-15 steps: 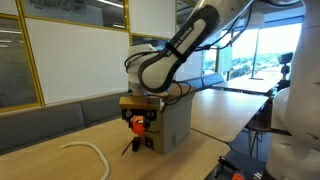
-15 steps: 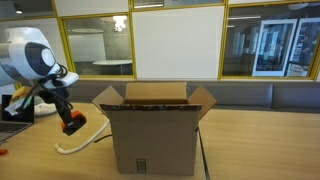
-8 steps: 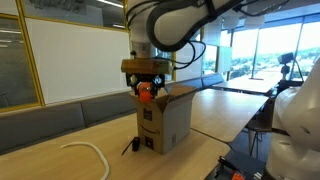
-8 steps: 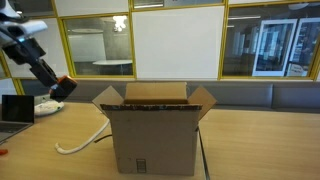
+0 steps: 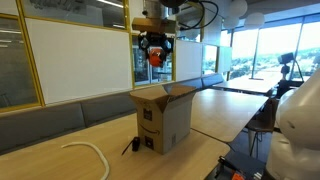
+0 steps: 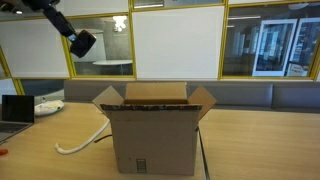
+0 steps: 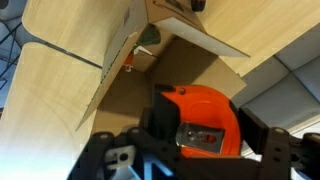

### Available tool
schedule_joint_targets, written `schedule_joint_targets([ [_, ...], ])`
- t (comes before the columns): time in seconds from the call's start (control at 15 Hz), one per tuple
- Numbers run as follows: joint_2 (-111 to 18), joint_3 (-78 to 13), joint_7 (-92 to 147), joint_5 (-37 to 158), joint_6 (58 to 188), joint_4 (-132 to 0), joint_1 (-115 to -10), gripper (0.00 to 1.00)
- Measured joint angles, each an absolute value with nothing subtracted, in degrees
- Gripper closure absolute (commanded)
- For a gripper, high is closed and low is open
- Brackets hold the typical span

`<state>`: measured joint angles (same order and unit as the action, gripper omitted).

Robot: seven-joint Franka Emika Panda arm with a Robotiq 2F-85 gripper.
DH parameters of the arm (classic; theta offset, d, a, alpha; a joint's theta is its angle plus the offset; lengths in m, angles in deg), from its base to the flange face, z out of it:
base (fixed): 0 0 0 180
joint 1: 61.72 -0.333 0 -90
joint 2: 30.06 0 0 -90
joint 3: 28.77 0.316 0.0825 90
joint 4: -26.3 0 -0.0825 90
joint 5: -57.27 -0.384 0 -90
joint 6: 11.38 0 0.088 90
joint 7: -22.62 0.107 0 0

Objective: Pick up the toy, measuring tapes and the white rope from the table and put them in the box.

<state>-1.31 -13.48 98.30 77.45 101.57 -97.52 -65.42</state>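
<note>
a: which step is being played out here?

b: the carry to the box. an orange measuring tape [image 7: 205, 112] is held in the gripper [image 5: 154, 52], high over the box [image 5: 165, 120], so the pick is judged done and the drop is not yet made.

a: and the jaws?

b: clamped on the measuring tape. in the wrist view a dark finger is seen at 9 o'clock of the case and another at 3 o'clock, with the case squeezed between them.

a: how is it lined up with the opening?

b: in an exterior view the gripper [image 6: 82, 42] is placed at about 10 o'clock from the open top, well apart from it and off to the side. in the wrist view the opening is seen past the case, toward 11 o'clock.

a: so what is called for next?

b: the load should be brought over the middle of the opening and lowered between the raised flaps before the jaws are parted. a flap could be clipped if it is let go from the side.

a: what is left after that?

b: the white rope [image 5: 95, 152] is seen curled on the table [image 5: 50, 160], at 9 o'clock of the box. the toy cannot be made out for certain.
</note>
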Motion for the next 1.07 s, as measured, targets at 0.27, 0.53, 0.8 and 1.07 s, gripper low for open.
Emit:
schedule_joint_targets([
  [0.27, -7.69, -17.94, 94.69, 77.46, 102.59, -92.27, -60.27, 0.39],
  [0.53, -15.91, -23.86, 90.52, 75.14, 106.92, -89.65, -57.79, 0.39],
  [0.8, -23.49, -28.45, 85.45, 68.42, 112.18, -89.59, -57.06, 0.39],
  [1.07, -29.72, -30.15, 81.02, 61.56, 114.46, -89.78, -57.04, 0.39],
])
